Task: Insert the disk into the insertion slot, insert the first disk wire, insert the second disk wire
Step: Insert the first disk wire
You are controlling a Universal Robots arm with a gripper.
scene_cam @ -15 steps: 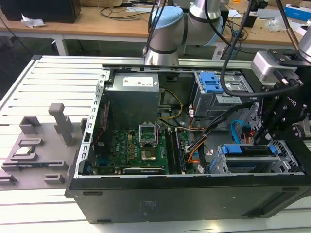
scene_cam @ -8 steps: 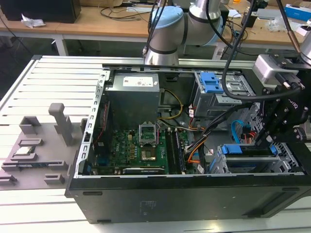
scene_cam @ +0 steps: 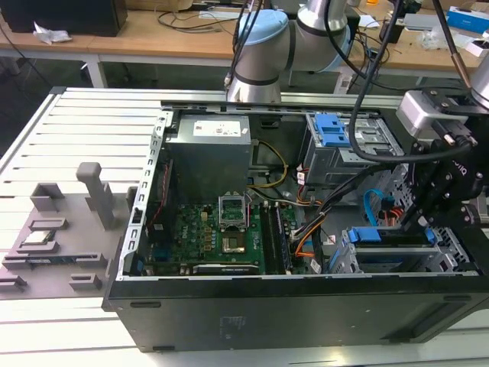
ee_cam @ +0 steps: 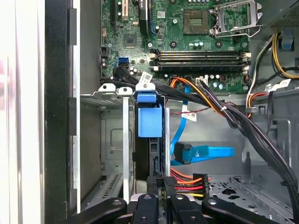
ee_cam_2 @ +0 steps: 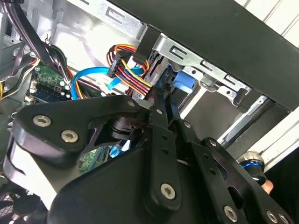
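In the exterior view we look down at a slant over the whole open case, from well back. In both wrist views we sit close behind the gripper, inside the case; the first wrist view faces the motherboard, and both share the orange wires and blue cable.

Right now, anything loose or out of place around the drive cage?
Only the second disk wire: its plug end lies free beside the disk, not plugged in. The gripper appears to hold the first disk wire at the disk.
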